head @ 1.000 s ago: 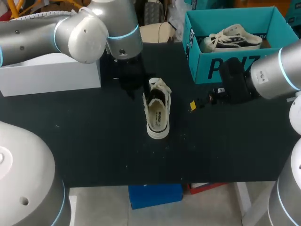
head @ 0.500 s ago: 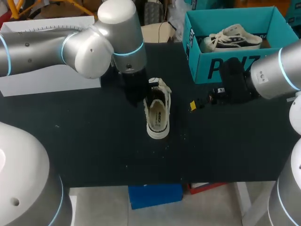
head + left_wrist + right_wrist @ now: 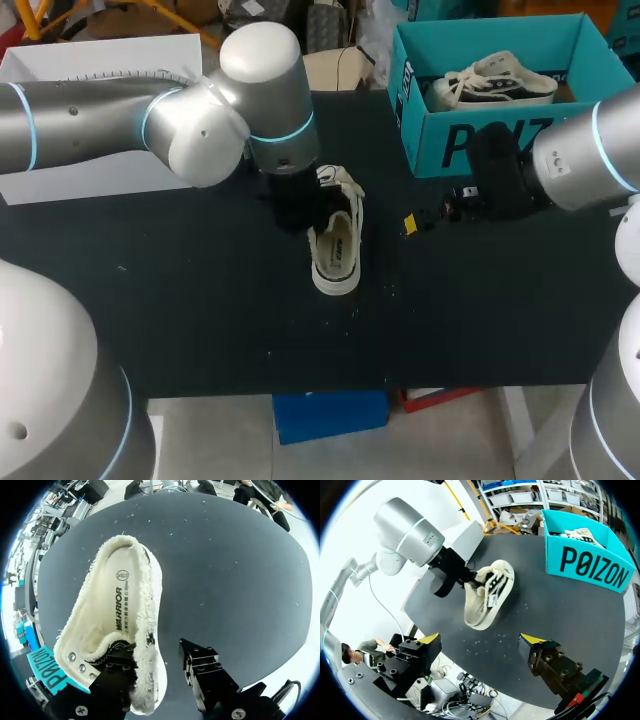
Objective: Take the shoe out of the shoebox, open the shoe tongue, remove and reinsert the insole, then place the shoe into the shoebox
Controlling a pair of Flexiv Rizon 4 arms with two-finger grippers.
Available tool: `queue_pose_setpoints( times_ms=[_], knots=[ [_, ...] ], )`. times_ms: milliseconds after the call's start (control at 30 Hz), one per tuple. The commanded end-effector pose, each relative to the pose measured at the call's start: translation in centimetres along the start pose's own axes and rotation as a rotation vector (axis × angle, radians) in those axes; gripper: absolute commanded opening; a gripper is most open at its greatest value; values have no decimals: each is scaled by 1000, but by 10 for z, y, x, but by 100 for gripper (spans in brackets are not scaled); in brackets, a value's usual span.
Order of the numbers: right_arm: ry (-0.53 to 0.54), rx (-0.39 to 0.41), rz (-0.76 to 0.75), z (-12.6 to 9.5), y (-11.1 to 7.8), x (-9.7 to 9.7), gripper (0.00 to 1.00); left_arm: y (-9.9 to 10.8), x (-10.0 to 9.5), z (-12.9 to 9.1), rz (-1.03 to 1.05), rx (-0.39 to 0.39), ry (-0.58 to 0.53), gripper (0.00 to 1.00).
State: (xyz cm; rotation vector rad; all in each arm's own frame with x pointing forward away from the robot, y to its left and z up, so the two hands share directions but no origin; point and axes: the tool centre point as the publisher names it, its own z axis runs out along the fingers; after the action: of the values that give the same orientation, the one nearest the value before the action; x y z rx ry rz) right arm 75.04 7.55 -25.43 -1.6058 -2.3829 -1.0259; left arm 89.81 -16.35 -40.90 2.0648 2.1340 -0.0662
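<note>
The shoe (image 3: 335, 245), set on the table (image 3: 200, 320) at mid-frame well apart from the shoebox (image 3: 480, 140) at upper right, is judged light, soft-walled and fleecy, best gripped by the collar wall straddled by the left tool (image 3: 155, 652), fingers apart; the right tool (image 3: 480, 640) is likewise spread.

My left arm (image 3: 90, 120), silver-grey with light blue rings at its joints, comes in from the left and turns downward at its rounded wrist (image 3: 275, 100). The black left gripper (image 3: 157, 654) points straight down, fingers spread apart. My right arm (image 3: 590, 155) comes in from the right, low and nearly level. The yellow-tipped right gripper (image 3: 481, 640) points toward the middle, fingers wide apart.
</note>
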Motion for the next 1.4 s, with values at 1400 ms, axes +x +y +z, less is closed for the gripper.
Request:
queue_pose_setpoints(
  times_ms=[1400],
  knots=[
    [-2, 2, 0, 1, 1, 1, 100, 38, -21, -154, 58, -235, -115, 0]
  ],
)
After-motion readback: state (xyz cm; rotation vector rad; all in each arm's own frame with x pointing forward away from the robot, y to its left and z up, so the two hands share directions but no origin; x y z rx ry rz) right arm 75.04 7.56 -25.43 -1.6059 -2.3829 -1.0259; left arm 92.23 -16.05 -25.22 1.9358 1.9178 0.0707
